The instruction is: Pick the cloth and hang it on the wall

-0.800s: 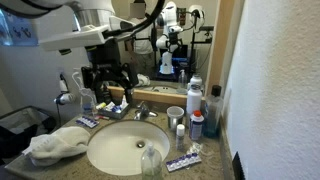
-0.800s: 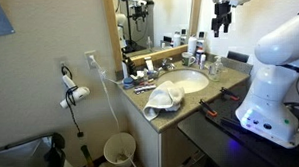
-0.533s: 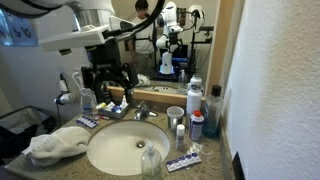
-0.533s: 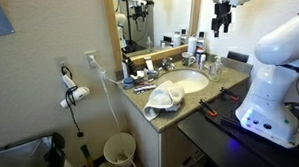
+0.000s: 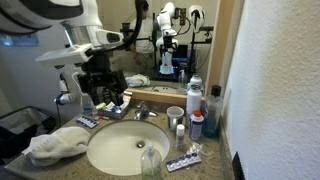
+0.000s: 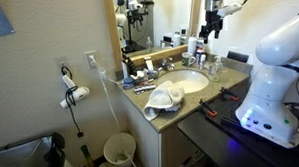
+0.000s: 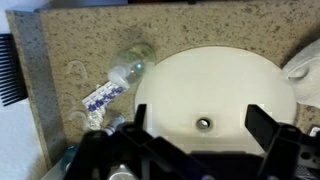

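Observation:
A crumpled white cloth [image 5: 57, 145] lies on the speckled counter beside the oval sink [image 5: 125, 150]; it also shows in an exterior view [image 6: 167, 98], and its edge shows at the right of the wrist view [image 7: 306, 72]. My gripper [image 5: 103, 88] hangs high above the sink, apart from the cloth. It also shows in an exterior view [image 6: 211, 27]. In the wrist view the gripper [image 7: 200, 122] is open and empty, with the sink drain [image 7: 204, 123] between its fingers.
Bottles [image 5: 194, 105], a glass [image 5: 151, 160] and a toothpaste tube [image 5: 183, 159] crowd the counter around the sink. A faucet [image 5: 143, 112] and a mirror [image 5: 170, 40] stand behind. A hair dryer [image 6: 75, 93] hangs on the wall, and a bin [image 6: 119, 150] stands below.
My arm has swung sideways above the sink, toward the cloth's side. The gripper stays open. The cloth has not moved.

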### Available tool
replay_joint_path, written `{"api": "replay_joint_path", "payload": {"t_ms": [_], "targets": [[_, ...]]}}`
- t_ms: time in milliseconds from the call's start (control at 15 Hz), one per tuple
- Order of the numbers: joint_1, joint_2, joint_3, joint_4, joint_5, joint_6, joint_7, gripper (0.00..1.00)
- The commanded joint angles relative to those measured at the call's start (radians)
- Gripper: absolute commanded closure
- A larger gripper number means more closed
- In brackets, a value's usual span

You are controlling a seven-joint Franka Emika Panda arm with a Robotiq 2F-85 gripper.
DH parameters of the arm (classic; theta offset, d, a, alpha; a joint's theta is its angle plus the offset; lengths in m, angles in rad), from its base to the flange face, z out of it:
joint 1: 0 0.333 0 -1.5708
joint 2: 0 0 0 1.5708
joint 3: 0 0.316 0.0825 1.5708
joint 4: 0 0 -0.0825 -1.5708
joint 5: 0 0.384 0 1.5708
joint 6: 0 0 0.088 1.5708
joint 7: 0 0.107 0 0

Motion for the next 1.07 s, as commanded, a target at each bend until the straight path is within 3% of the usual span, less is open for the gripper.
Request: {"api": "replay_joint_path", "payload": {"t_ms": [0, 133, 467, 733, 933, 1000], "targets": [[0.045, 0.0, 0.123, -0.118, 0.072, 0.146, 0.243, 0.0], [0.081, 0.036, 0.198, -0.156, 0.142, 0.229, 0.383, 0.0], [0.143, 0.23, 0.385, -0.123, 0.26, 0.466, 0.693, 0.0], [0.168, 0.444, 0.473, -0.079, 0.241, 0.65, 0.873, 0.0], [0.194, 0.583, 0.482, -0.054, 0.185, 0.732, 0.972, 0.0], [0.17, 0.618, 0.512, -0.045, 0.168, 0.741, 0.997, 0.0]]}}
